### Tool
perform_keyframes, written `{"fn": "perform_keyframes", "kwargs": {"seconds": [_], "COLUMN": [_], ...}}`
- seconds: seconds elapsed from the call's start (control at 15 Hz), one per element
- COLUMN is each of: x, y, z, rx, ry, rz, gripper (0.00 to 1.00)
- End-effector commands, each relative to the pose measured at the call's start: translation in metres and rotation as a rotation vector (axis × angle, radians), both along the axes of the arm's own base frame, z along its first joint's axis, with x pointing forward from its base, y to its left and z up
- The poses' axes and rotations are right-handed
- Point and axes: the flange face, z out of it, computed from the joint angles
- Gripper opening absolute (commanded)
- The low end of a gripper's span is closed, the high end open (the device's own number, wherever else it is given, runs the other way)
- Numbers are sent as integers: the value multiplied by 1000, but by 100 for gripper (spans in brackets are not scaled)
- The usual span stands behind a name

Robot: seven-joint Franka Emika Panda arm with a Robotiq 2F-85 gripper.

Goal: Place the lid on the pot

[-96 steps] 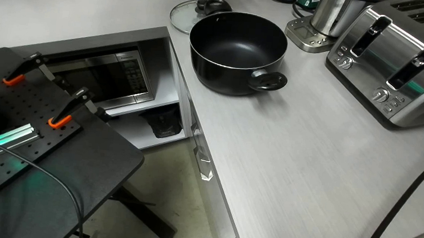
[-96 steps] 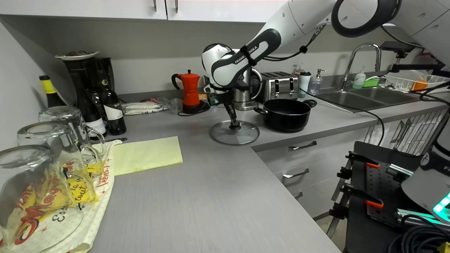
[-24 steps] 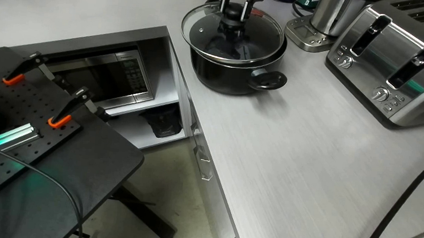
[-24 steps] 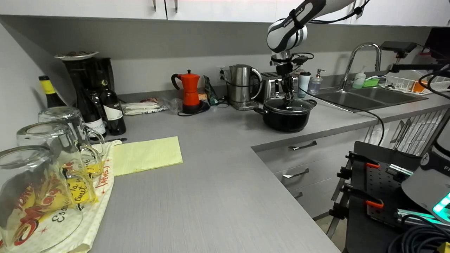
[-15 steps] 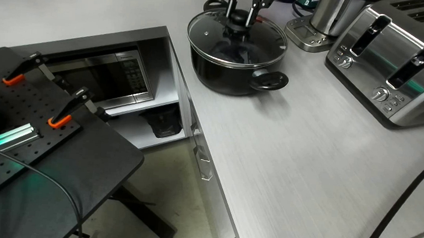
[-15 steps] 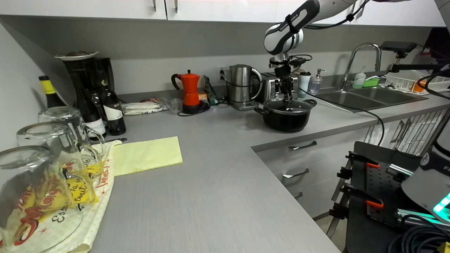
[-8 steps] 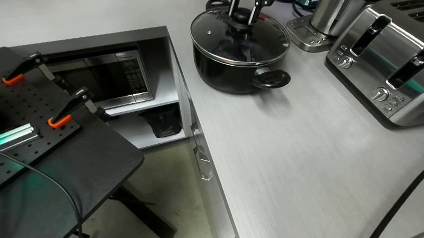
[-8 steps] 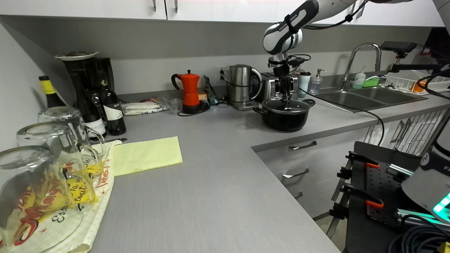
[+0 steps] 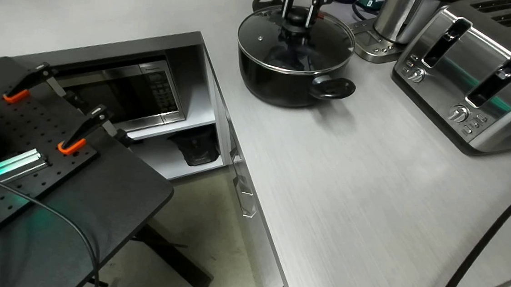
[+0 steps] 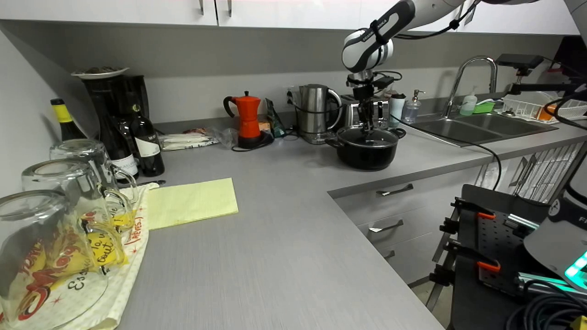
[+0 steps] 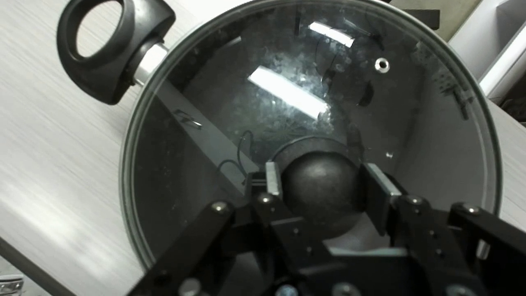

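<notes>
My tool (image 9: 297,20) pinches the round black knob (image 11: 322,189), presumably for a balanced hold. Below the tool, the clear round glass lid (image 9: 290,48) covers the wide round black pot (image 9: 282,87), apparently seated.

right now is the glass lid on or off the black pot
On: both exterior views show the glass lid covering the black pot, its rim meeting the pot's along the near side; far side unclear.

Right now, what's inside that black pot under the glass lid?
Through the glass lid, mostly darkness and reflections show inside the black pot; whether it holds anything, I can't tell. The black knob and the gripper clasping it hide part too.
</notes>
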Motion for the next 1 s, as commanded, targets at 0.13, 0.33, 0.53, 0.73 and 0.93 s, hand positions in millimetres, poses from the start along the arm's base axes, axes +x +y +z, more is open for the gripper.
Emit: {"fn": "perform_keyframes", "kwargs": {"seconds": [0.13, 0.33, 0.53, 0.73, 0.93], "x": [0, -9, -28, -53, -84], "y": [11, 23, 41, 65, 95], "z": [12, 36, 67, 87, 94], "rx": [-1, -21, -59, -64, -52], "ry": [-41, -126, -204, -234, -222], "rz": [36, 84, 186, 297, 420], "gripper": [76, 97, 100, 100, 100]}}
